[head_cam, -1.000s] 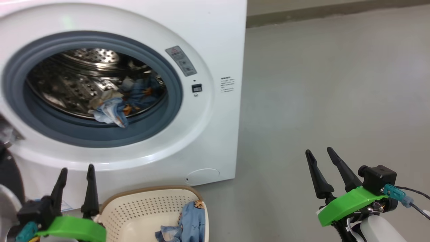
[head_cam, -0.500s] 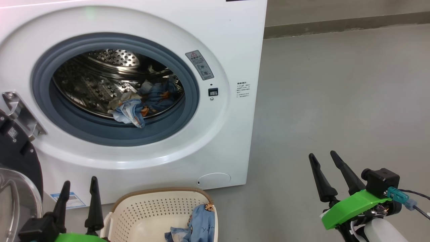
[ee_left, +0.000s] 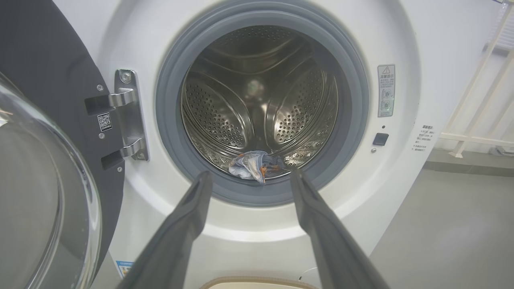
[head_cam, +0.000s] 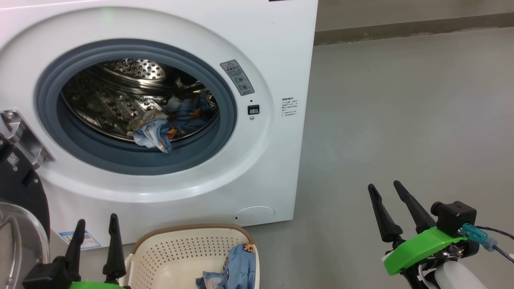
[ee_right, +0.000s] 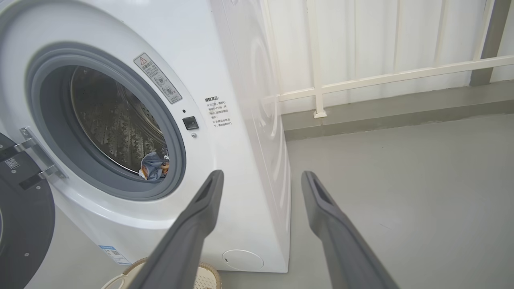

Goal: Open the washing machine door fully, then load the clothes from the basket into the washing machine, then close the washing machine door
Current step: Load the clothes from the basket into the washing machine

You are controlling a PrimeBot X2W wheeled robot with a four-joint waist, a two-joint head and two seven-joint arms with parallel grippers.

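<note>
- Left tool [head_cam: 97, 218], lower left: fingers apart, empty.
- Right tool [head_cam: 383, 184], lower right: fingers apart, empty.
- Washing machine door [head_cam: 20, 192] stands open at the left edge.
- Some clothes [head_cam: 158, 130] lie inside the washing machine [head_cam: 277, 48], upper left; more in the basket [head_cam: 160, 249], bottom centre.

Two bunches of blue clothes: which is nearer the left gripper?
The basket bunch, just right of the left gripper; the other bunch lies farther off inside the washing machine drum.
</note>
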